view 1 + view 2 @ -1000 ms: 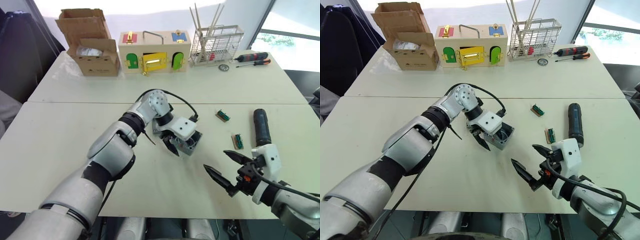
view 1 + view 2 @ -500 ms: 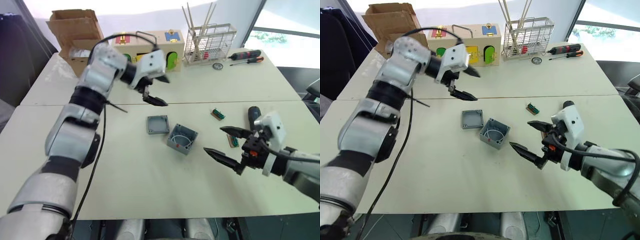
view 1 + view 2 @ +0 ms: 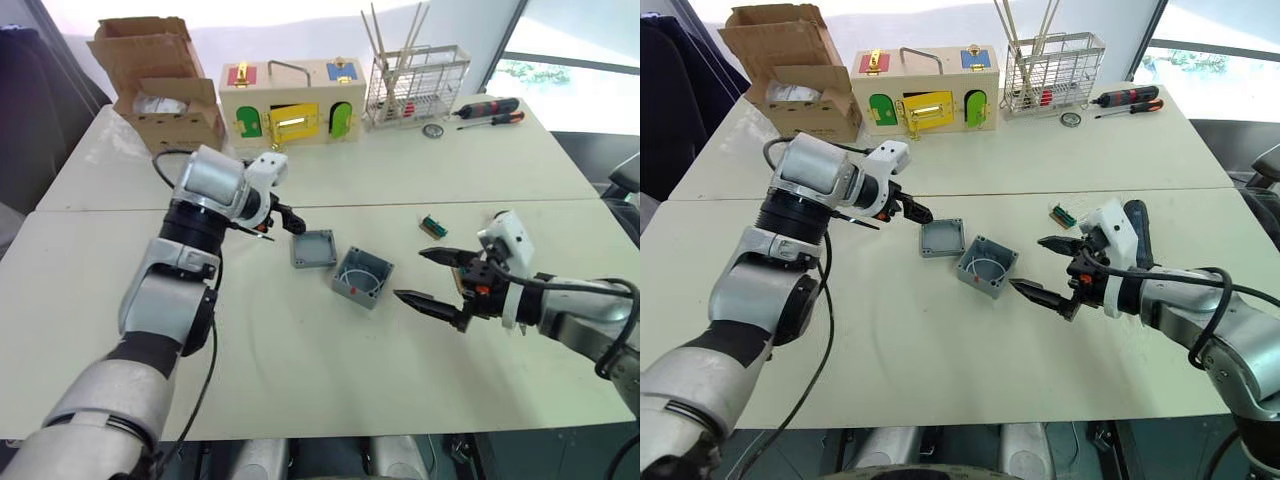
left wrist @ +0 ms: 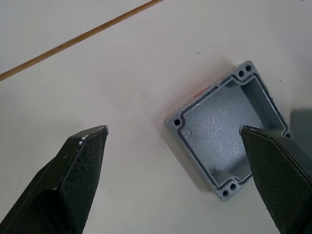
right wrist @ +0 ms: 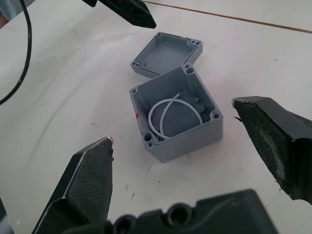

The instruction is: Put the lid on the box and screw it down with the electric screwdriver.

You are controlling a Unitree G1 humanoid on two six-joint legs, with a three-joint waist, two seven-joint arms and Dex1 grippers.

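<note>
Lid [image 3: 313, 249] lying rim-up beside open box [image 3: 362, 278]; left claw [image 3: 912, 211] and right claw [image 3: 433, 279] both spread apart, empty.

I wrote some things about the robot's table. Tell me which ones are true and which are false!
1. The lid is already on the box. False: it lies on the table beside the open box, hollow side up.
2. A white wire loop lies inside the box. True.
3. The right gripper holds the electric screwdriver. False: the gripper is open and empty, and the tool lies on the table behind that arm.
4. The left gripper is open, close to the lid. True.
5. The two hand screwdrivers lie near the wire basket. True.
</note>
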